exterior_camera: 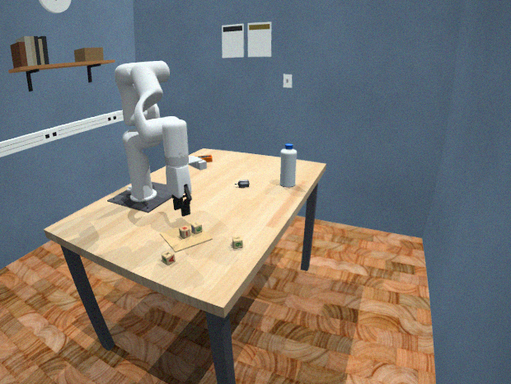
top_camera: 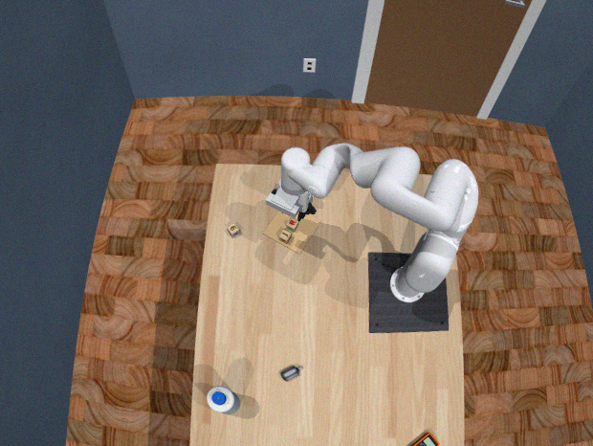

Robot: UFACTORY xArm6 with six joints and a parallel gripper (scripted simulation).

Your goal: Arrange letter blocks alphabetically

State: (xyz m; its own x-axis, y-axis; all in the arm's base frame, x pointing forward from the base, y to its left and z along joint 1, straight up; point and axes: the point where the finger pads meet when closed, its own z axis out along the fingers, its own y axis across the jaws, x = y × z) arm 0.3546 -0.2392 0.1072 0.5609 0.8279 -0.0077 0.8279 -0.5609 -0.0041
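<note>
A tan mat (top_camera: 291, 232) lies on the table; it also shows in the exterior view (exterior_camera: 185, 239). Two blocks stand on it side by side: one with a red mark (top_camera: 293, 223) (exterior_camera: 185, 231) and one with a green mark (top_camera: 285, 234) (exterior_camera: 196, 227). A third block (top_camera: 233, 229) (exterior_camera: 237, 242) lies off the mat on the bare table. A fourth block (exterior_camera: 167, 258) with a red mark lies off the mat near its corner; the arm hides it in the top view. My gripper (exterior_camera: 184, 204) (top_camera: 306, 210) is open and empty, a little above the mat, over the red-marked block.
A white bottle with a blue cap (top_camera: 220, 399) (exterior_camera: 288, 166) and a small dark object (top_camera: 290, 371) (exterior_camera: 242, 183) stand at the table's other end. An orange device (exterior_camera: 205, 157) lies well away from the robot's black base plate (top_camera: 407, 292).
</note>
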